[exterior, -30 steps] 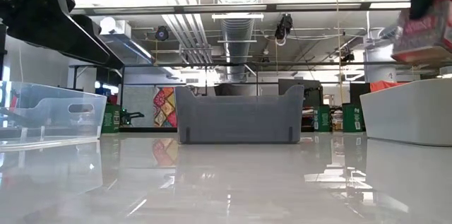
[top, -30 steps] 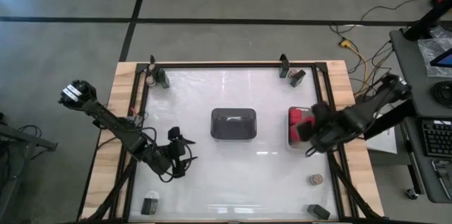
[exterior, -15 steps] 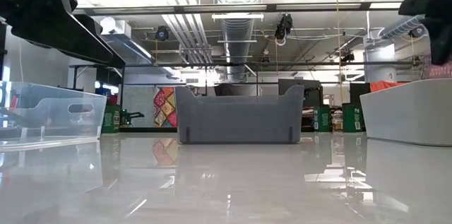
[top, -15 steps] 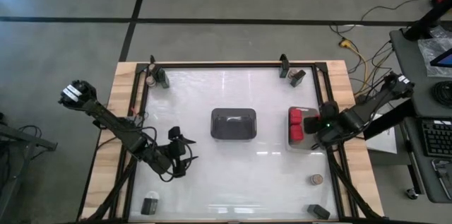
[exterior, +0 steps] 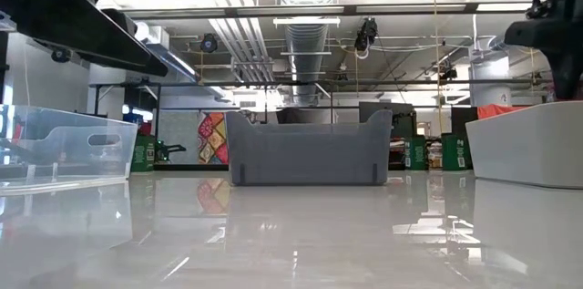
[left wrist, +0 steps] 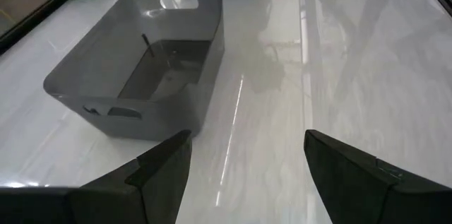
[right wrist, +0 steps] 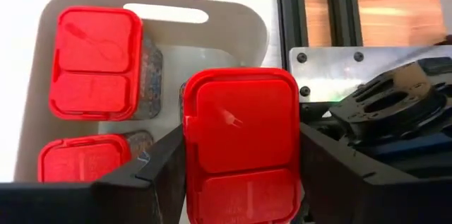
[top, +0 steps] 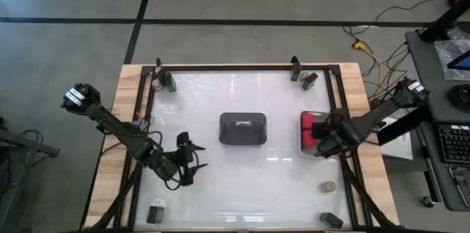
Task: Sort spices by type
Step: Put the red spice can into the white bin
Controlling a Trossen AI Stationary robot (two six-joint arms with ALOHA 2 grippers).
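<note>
Jaws on the left gripper (top: 189, 161) gape empty above the glossy white worktop (top: 242, 181); the grey bin (top: 243, 128) sits mid-worktop, ducts overhead. Right gripper (top: 323, 139), back over the white bin (right wrist: 42, 75), straddles a red spice block (right wrist: 242, 153) there.

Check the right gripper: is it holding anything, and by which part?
Yes: the right gripper holds a red-lidded spice container by its two sides, over the white bin. The left gripper is open and empty.
</note>
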